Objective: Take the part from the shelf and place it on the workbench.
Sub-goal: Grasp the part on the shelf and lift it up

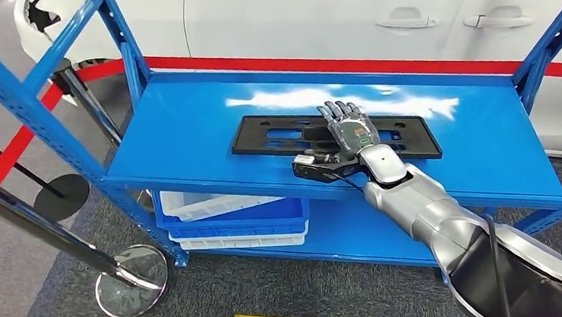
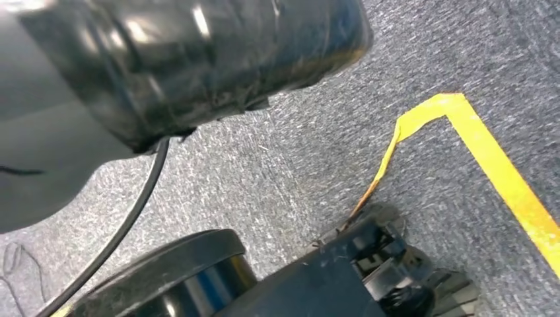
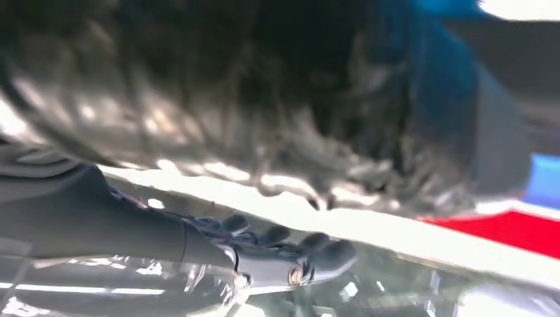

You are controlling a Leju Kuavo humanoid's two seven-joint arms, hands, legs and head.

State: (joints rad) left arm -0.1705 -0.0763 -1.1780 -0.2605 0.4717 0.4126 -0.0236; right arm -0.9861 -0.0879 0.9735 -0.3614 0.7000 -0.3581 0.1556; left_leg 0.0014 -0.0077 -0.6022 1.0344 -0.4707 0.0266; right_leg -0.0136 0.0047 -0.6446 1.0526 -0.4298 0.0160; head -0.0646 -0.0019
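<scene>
**Open shelf top, framed by posts and a car behind**

The blue shelf top has bare surface to the left, right and far side of the flat black part, which lies near the front edge. The right hand rests flat on the part, its arm crossing the near edge. Blue uprights stand at the corners. A white car closes off the far side. To the near left, stanchion posts on round bases narrow the approach. White bins occupy the lower level's left part.
</scene>
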